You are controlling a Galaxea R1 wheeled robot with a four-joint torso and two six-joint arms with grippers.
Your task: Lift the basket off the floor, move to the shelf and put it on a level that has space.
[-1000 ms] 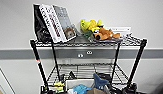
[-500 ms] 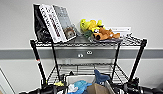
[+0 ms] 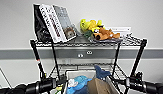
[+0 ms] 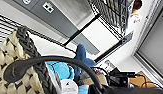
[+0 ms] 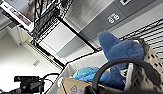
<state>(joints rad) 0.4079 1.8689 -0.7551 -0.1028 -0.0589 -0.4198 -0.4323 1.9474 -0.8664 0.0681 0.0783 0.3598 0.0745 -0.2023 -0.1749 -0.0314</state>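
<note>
The shelf looms in front, black posts against a pale wall with a grey band carrying sockets. Compared with a second ago the basket has climbed slightly in the head view: its white lining, blue cloth and brown box were already in sight then, and now are still low before the bare wire level. Top tier unchanged: books leaning, plush toys beside them. The left gripper sits at the basket's left side, the right gripper at its right, carrying it between them off the floor; I cannot tell how the fingers are set. Left wrist view: woven wall with dark braided rim up close.
</note>
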